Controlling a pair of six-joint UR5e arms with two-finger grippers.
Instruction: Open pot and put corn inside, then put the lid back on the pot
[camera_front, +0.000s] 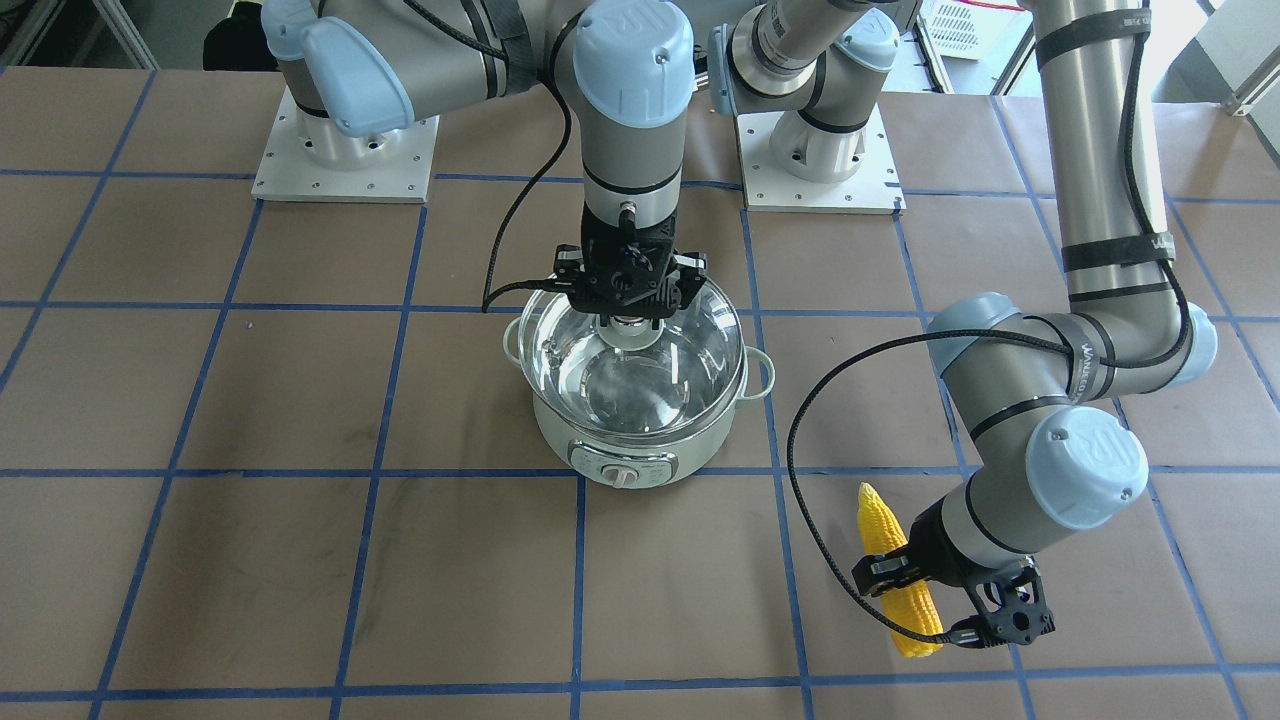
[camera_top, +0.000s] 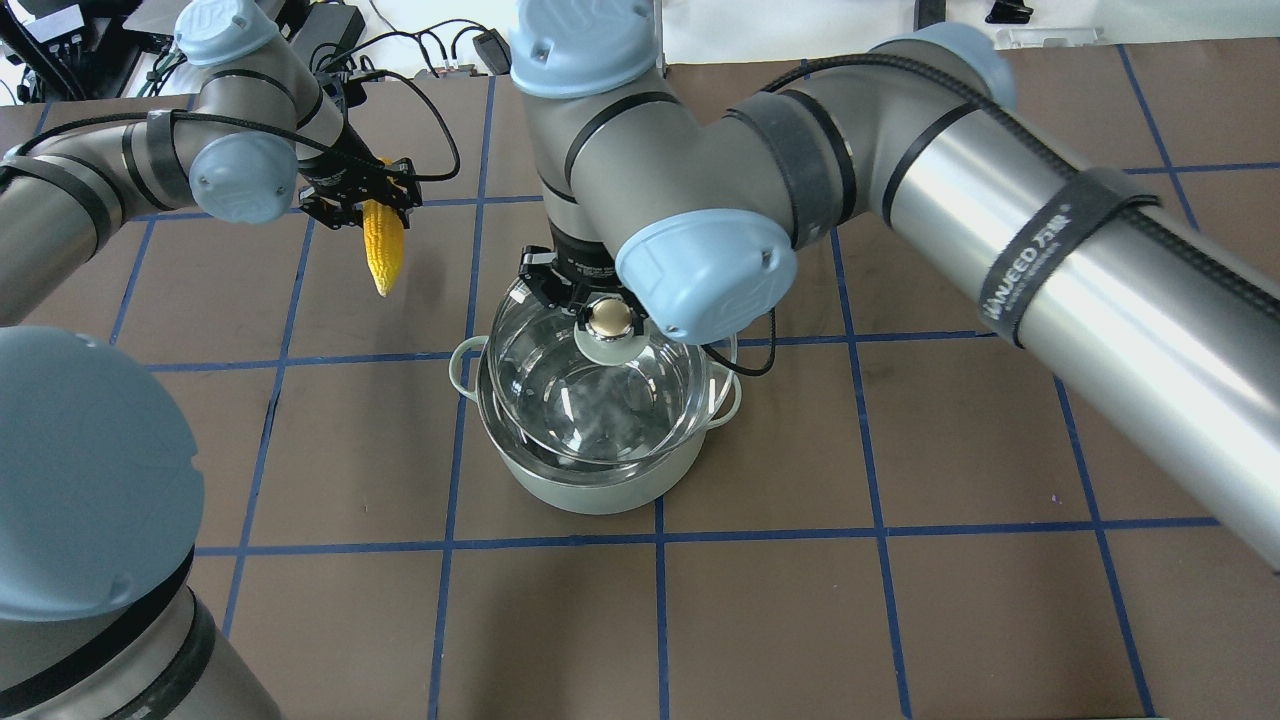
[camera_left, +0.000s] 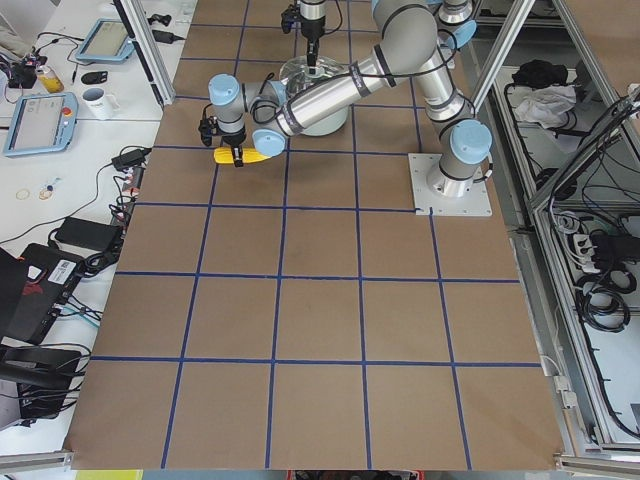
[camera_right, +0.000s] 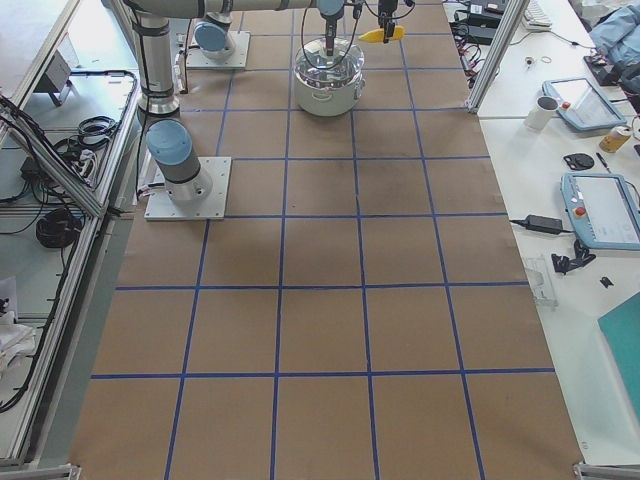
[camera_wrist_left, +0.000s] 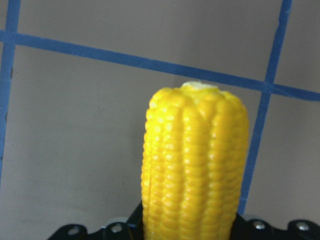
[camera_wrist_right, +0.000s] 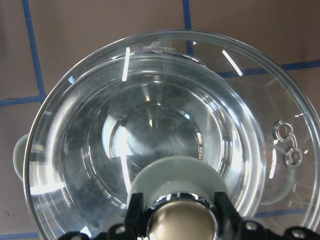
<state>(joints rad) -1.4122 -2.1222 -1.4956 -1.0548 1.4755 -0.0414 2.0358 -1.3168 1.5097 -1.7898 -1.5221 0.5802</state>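
Note:
The pale mint-green pot (camera_front: 640, 452) stands mid-table, its white dial facing away from the robot; it also shows in the overhead view (camera_top: 590, 488). My right gripper (camera_front: 627, 305) is shut on the knob (camera_top: 612, 318) of the glass lid (camera_front: 630, 375) and holds the lid a little above the pot's rim, tilted. The right wrist view looks through the lid (camera_wrist_right: 150, 125) into the steel interior. My left gripper (camera_front: 905, 582) is shut on the middle of the yellow corn (camera_front: 898, 585), held above the table to the pot's left; the corn fills the left wrist view (camera_wrist_left: 195, 165).
Brown table (camera_front: 300, 560) with blue tape grid. Two arm base plates (camera_front: 345, 160) sit at the robot's side. A black cable (camera_front: 810, 440) loops off the left wrist. Side benches with tablets and mugs (camera_right: 590, 100) lie beyond the table's ends.

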